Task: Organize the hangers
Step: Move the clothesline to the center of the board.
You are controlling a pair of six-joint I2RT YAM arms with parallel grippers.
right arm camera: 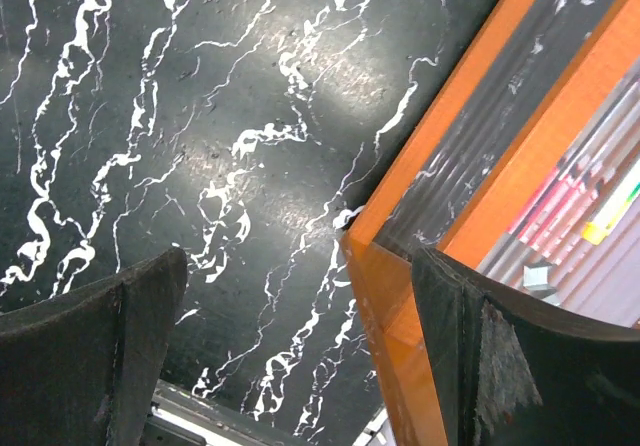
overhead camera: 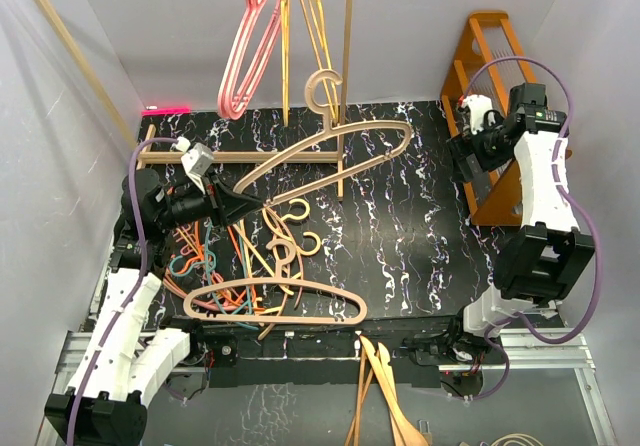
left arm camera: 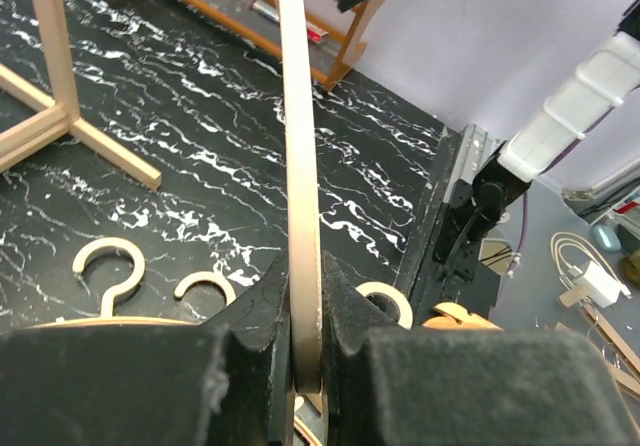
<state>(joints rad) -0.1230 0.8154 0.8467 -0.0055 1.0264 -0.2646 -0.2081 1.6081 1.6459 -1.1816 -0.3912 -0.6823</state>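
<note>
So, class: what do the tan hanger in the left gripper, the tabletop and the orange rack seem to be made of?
Tan hanger: likely plastic, smooth, even colour, no visible grain; could be painted wood.
Tabletop: black marble-look surface with white veins, slight sheen, perhaps printed laminate.
Orange rack: apparently wood with a glossy orange stain, square-cut edges.

I can read no text, label, brand or number anywhere in my views. On my right, through the slats of the orange wooden rack (right arm camera: 470, 96), pink, yellow and green coloured shapes (right arm camera: 590, 206) show. Any print on them is too blurred to make out. On the far side, a small red and white object (left arm camera: 316, 32) lies on the low wooden shelf (left arm camera: 345, 61). Any marking on it is too small to tell.
</note>
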